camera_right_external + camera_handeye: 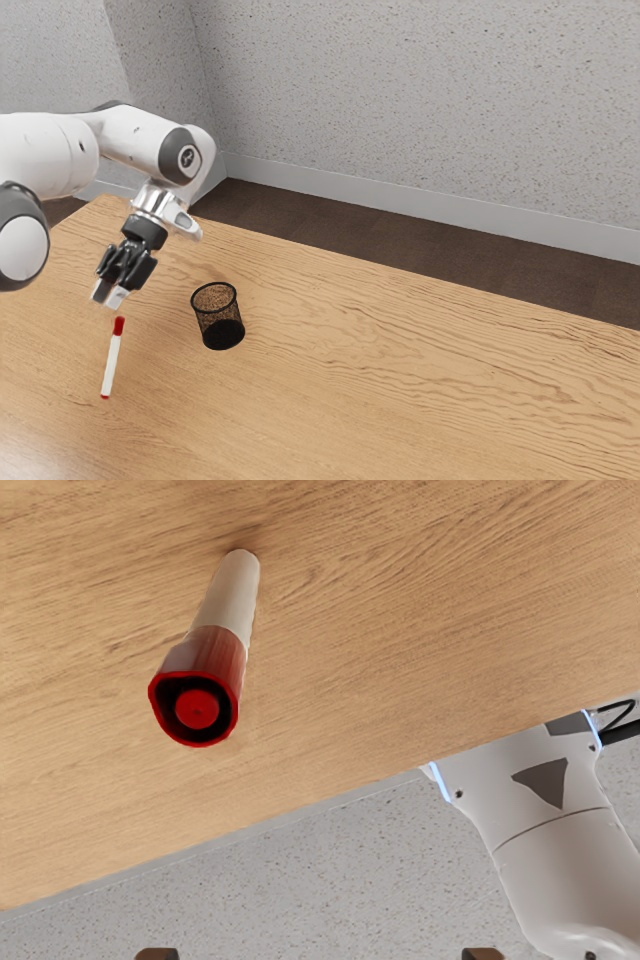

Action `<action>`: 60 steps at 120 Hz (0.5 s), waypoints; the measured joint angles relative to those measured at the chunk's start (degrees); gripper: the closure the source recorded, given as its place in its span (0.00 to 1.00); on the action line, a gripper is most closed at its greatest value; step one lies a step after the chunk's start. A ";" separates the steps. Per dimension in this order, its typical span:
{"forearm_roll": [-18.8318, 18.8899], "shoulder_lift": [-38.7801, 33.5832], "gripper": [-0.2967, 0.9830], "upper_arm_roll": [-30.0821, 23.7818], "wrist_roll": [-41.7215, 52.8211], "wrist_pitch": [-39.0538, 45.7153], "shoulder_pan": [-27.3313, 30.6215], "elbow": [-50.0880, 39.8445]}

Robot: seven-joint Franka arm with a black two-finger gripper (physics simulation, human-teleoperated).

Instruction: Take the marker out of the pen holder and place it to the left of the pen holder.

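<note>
Wooden table [400, 380] — red-capped marker [112, 362] near pen holder [223, 334] — illegible emblem [187, 158] on arm [135, 138].

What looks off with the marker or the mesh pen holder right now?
The marker looks odd: it slants outside the upright mesh pen holder, its red end raised toward the open gripper yet not gripped. It may be tipping or falling; I can't tell whether its lower end touches the table.
</note>
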 joint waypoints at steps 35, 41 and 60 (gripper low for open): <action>-5.32 -19.16 0.30 -9.94 -0.61 17.65 -1.90 -6.80; -6.41 -22.62 0.28 -11.36 -0.70 21.80 -1.88 -9.46; -7.88 -25.11 0.26 -15.29 -0.84 29.86 -2.08 -6.62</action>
